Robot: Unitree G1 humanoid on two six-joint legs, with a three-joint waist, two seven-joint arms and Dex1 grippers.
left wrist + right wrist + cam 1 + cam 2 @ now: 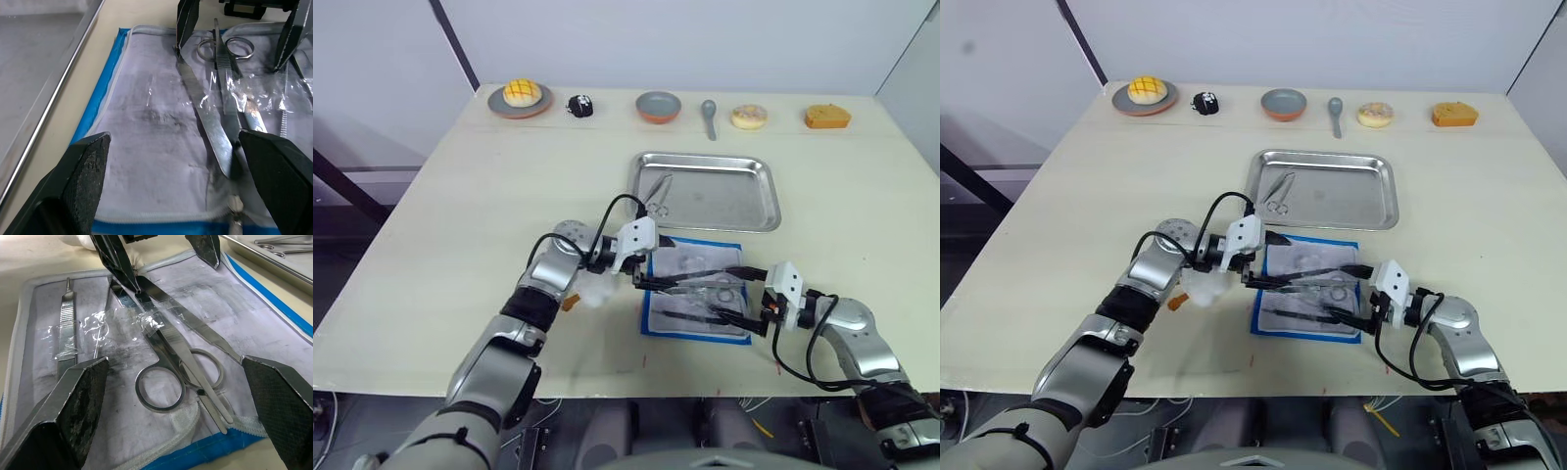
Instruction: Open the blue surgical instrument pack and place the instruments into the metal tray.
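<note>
The blue surgical instrument pack (pixel 695 291) lies open on the table, white inner side up with a blue border, just in front of the metal tray (pixel 744 201). Several instruments rest under clear film in the pack: ring-handled scissors (pixel 164 382), tweezers (pixel 208 120) and a slim handle (pixel 66 320). One pair of scissors (pixel 657 196) lies in the tray's left part. My left gripper (pixel 658 264) is open over the pack's left end, one finger (pixel 120 262) touching the tweezers. My right gripper (pixel 729 296) is open over the right end, straddling the scissor rings.
A white plush toy (pixel 592 292) with an orange part lies under my left forearm. Along the far edge stand a plate with a bun (pixel 520 96), a small black object (pixel 579 106), a bowl (pixel 658 106), a spoon (pixel 709 116), a doughnut (pixel 749 117) and an orange cake (pixel 827 117).
</note>
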